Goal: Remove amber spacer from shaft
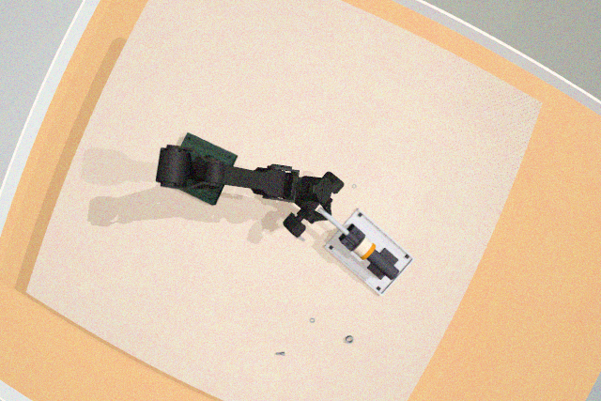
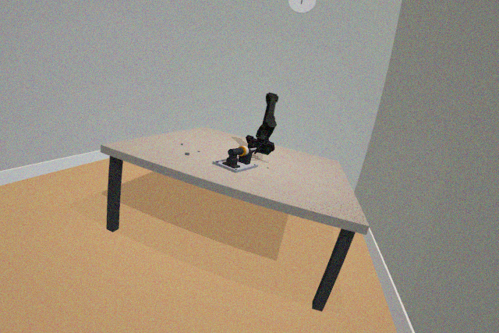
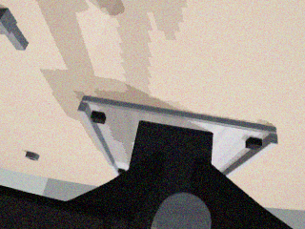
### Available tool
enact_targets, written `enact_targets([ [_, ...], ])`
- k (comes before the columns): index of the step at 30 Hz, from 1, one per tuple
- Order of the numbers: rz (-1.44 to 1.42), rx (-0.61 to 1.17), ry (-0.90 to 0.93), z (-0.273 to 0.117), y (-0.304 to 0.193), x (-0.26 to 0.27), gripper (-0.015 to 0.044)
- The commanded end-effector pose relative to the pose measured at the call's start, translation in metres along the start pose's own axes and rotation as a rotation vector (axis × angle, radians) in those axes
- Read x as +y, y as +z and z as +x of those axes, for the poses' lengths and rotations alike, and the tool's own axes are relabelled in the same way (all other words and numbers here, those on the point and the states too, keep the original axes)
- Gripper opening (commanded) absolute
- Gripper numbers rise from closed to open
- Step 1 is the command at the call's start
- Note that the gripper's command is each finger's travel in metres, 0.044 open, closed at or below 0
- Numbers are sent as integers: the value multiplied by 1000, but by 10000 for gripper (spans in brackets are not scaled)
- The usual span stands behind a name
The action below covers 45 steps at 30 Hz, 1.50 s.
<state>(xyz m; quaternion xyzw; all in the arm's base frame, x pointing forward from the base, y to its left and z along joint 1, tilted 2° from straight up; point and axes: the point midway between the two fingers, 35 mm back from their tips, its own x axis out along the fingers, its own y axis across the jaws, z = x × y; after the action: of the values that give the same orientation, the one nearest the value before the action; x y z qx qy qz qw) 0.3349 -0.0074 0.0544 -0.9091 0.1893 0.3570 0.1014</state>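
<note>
The gripper (image 1: pixel 317 208) (image 2: pixel 254 150) (image 3: pixel 178 163) is pinching the outer end of the shaft (image 1: pixel 332 220), jaws closed onto it rather than pressed against each other, presumably because a firm hold there is letting one arm both draw the rod back and push it home. The shaft is running from the jaws through the near support (image 1: pixel 352 237) (image 2: pixel 245 157) toward the housing (image 1: pixel 384 263) (image 2: pixel 232 154), both of them standing on the plate (image 1: pixel 371 223) (image 2: pixel 235 170) (image 3: pixel 181 114); the wrist view is hiding the rod behind the dark gripper parts

The amber spacer (image 1: pixel 368 250) (image 2: pixel 244 150) is sitting right beside the housing, with the white spacer (image 1: pixel 362 247) (image 2: pixel 247 149) filling the space between it and the support. Neither is lying on the table (image 1: pixel 242 71) (image 2: pixel 298 176) (image 3: pixel 238 48), so the drop is apparently waiting to happen. The rod is probably carrying both; how far its tip is reaching inside, I cannot tell

The order is mattering: amber is sitting nearest the housing, so a short, straight pull should be freeing it first. Going too far would be risking the white one, while tilting would be risking a jam on the return push
</note>
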Motion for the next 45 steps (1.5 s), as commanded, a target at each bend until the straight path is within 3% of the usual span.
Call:
enact_targets([
  [1,5,0,3,0,0,1,0],
  [45,5,0,3,-3,3,1,0],
])
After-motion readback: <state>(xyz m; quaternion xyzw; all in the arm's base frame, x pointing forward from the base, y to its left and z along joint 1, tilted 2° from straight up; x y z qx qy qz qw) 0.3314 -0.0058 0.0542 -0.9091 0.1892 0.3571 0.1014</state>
